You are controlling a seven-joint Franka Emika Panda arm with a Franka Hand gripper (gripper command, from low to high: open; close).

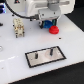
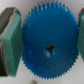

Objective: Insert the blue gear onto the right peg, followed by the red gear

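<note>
Blue gear [image 2: 48, 45] filling the wrist view, toothed rim and dark centre hole plain, clamped at opposite edges between two green-padded fingers [image 2: 12, 42]. In the exterior view only a sliver of blue gear [image 1: 47, 23] visible under the gripper [image 1: 47, 22], raised above the white tabletop [image 1: 70, 42]. Red gear [image 1: 53, 30] seen mainly there, lying flat just beside the gripper. White plate [image 1: 46, 56] with black border nearer the camera, well apart, carrying the right peg [image 1: 50, 50] and a shorter pin [image 1: 38, 54], both bare.
</note>
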